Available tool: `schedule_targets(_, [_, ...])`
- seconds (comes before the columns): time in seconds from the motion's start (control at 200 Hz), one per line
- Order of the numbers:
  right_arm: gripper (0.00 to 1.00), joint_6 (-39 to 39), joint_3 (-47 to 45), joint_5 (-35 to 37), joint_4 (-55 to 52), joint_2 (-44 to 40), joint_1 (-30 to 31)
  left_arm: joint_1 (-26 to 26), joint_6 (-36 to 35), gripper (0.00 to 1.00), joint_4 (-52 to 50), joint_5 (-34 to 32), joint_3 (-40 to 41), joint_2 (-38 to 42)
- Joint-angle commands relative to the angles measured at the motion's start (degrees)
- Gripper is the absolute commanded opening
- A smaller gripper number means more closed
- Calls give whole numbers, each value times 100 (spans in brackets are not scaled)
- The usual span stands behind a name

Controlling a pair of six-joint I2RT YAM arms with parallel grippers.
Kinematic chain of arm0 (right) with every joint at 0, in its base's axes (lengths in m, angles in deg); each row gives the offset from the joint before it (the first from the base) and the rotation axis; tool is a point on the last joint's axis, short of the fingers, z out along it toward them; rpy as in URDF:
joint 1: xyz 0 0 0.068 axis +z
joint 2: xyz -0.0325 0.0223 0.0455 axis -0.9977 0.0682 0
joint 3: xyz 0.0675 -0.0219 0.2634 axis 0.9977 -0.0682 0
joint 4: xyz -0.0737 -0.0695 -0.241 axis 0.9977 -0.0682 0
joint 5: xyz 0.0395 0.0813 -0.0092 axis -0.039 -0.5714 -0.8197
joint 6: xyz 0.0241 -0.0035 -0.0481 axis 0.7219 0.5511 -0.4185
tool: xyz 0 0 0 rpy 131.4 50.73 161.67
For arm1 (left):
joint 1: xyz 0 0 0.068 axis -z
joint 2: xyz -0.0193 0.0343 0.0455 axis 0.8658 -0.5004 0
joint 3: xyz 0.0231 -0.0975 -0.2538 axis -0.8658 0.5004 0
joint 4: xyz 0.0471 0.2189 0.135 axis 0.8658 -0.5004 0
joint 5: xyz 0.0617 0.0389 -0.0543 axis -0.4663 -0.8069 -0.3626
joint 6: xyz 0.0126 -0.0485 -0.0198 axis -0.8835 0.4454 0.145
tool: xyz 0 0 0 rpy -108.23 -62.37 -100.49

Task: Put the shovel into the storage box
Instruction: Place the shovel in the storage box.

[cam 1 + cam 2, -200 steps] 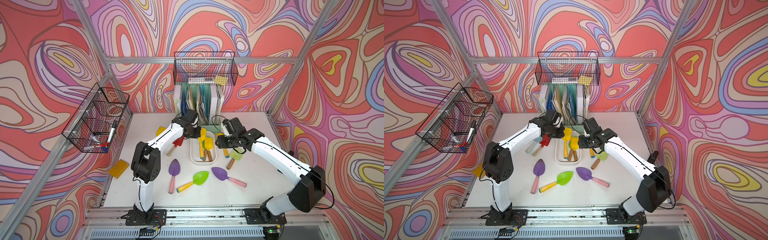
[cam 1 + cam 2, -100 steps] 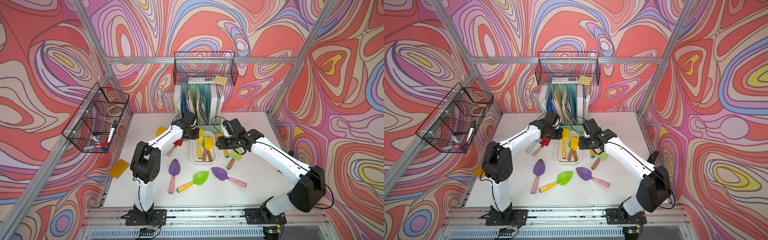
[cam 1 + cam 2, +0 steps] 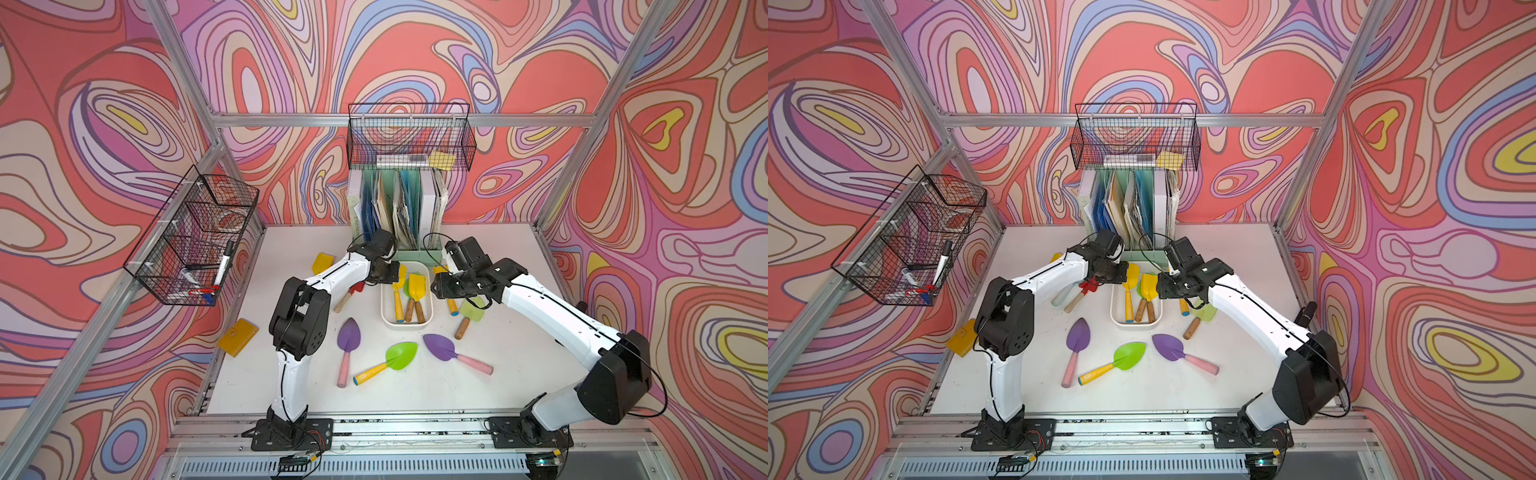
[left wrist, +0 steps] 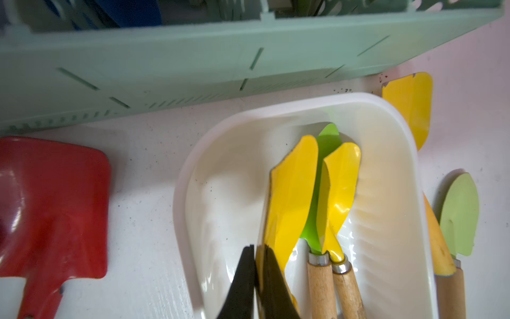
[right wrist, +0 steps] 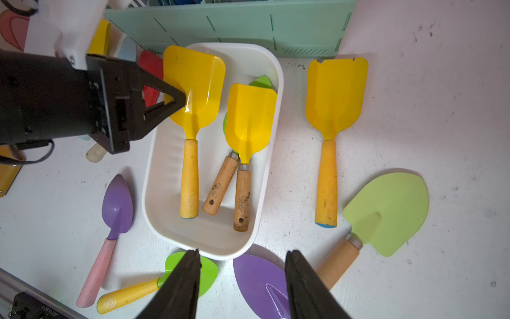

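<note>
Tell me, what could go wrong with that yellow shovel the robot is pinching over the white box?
1. The left gripper pinches the yellow shovel only by its blade's edge, so it might twist or slip out.
2. The blade looks tilted near the rim of the storage box. If it is let go now, it could catch there instead of lying flat.
3. Two wooden-handled shovels already lie inside, so it may end up resting on them.

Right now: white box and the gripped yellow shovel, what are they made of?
Box: likely moulded plastic, smooth and semi-gloss, with a thick rounded rim. Shovel blade: looks like painted sheet metal, glossy with sharp highlights. Its handle: probably painted wood, matt and scuffed.
</note>
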Motion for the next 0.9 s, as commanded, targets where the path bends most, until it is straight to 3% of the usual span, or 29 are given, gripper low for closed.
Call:
schedule_targets(0.0, [51, -63, -77, 41, 46, -4, 42, -22, -67, 1, 95, 31, -192, -127])
schedule_targets(0.641, [51, -110, -68, 7, 95, 87, 43, -6, 87, 2, 195, 376, -296, -527])
schedule_targets(0.891, [51, -137, -59, -13, 113, 129, 38, -14, 178, 18, 198, 482, -320, -675])
